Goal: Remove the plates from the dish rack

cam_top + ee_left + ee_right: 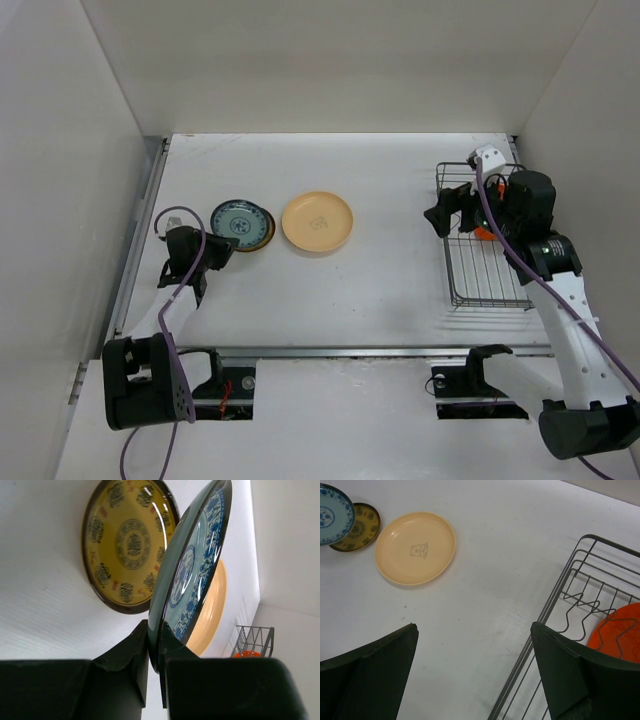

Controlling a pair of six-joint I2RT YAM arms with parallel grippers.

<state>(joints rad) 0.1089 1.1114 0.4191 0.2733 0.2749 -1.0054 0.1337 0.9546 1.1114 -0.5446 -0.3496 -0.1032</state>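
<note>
Your left gripper (154,647) pinches blue plate (192,575) rim, overlapping yellow plate (127,540) | peach plate (317,222) at their 3 o'clock | right gripper (474,630) spread above dish rack (482,272), orange plate (620,632) inside.

Dish rack (487,280) set at table (380,290) right, racked plate (620,635) within, lone plate (317,222) left of centre, upper plate (238,220) overlapped above lower plate (130,545) leftmost.

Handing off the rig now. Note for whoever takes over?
Left gripper: shut on the rim of the light blue patterned round plate, tilted over the yellow-patterned dark-rimmed plate.
Right gripper: open, empty, by the grey wire dish rack.
Done: yellow plate and plain peach round plate lie on the white table.
Left: set the blue plate down; unload the orange-red plate from the rack.
</note>
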